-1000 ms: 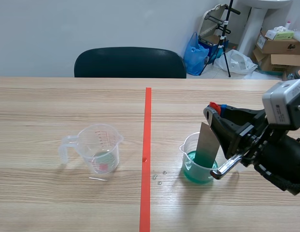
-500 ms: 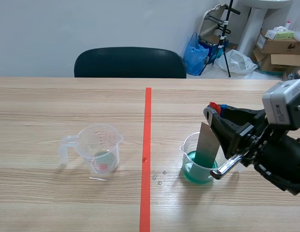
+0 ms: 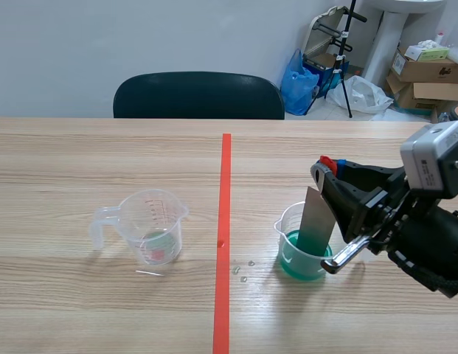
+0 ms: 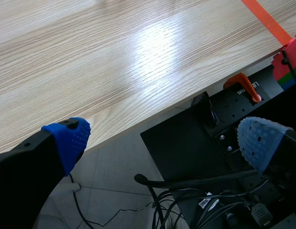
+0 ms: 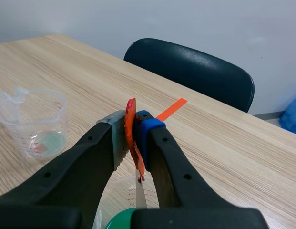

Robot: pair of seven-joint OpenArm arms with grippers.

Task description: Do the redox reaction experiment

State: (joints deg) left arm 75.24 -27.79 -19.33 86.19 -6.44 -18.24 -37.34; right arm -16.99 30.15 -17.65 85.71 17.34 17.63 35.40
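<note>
Scene view: grey metal strip [image 3: 315, 217] in green-liquid beaker [image 3: 292, 254]

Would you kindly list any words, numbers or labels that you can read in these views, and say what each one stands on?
No text reads clearly.
Measuring cup: red scale marks and figures, too small to read.
Orange clamp handle: short dark lettering, too blurred to read.
Cardboard boxes: dark print, too small to read.
Metal strip in the right gripper: no text seen.
</note>
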